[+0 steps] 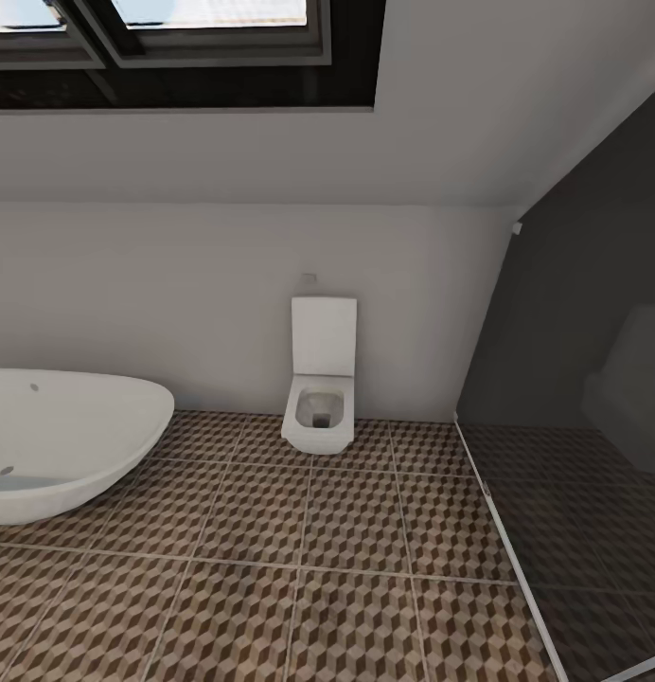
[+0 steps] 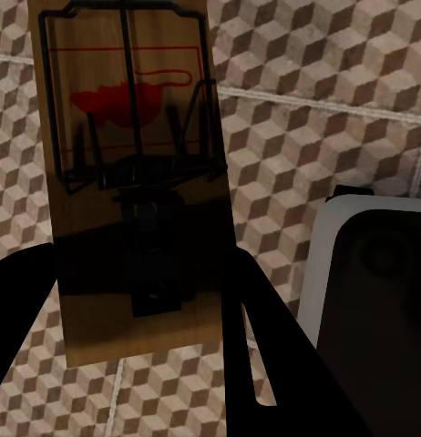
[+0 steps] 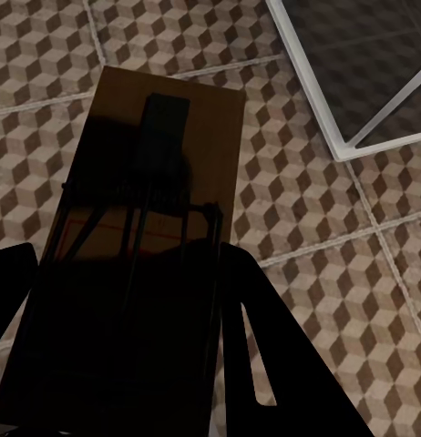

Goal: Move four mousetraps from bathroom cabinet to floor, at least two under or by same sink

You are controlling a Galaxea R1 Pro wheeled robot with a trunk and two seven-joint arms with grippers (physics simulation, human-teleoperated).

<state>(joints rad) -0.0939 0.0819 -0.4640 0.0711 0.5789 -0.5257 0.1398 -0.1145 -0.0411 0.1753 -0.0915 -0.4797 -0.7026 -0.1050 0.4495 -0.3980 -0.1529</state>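
Brown, beige and white cube-patterned floor tiles (image 1: 271, 530) with pale grout lines fill the near ground. A white oval bathtub (image 1: 62, 440) sits at the left, a square white toilet (image 1: 318, 398) stands against the far pale grey wall, and a dark glass panel (image 1: 574, 379) rises at the right. The left pincer (image 2: 138, 300) is clamped on a flat tan wooden mousetrap (image 2: 128, 173) with dark wire frame and red spot. The right pincer (image 3: 128, 300) likewise grips a second tan mousetrap (image 3: 160, 182), both held above the tiles.
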